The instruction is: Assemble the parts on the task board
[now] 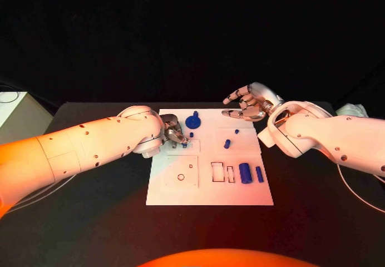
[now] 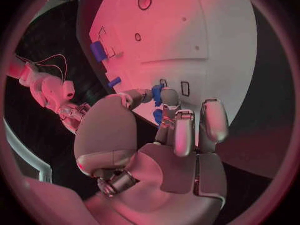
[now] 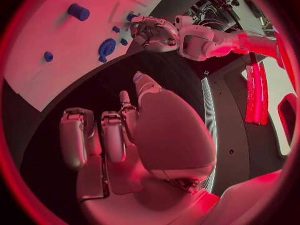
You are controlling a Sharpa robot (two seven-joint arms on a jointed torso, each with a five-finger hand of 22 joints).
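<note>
Task board (image 1: pixel 210 192) mid-table: about seven blue parts (image 1: pixel 245 173) on it, small ones hard to count. Left hand (image 1: pixel 173 135) pinches one small part (image 2: pixel 157 95) over the board. Right hand (image 1: pixel 250 104) spread, empty, beyond the far edge.

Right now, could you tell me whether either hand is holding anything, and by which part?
The left hand pinches a small blue part between thumb and fingertip, over the task board. Which part of it is gripped cannot be told. The right hand holds nothing.
</note>
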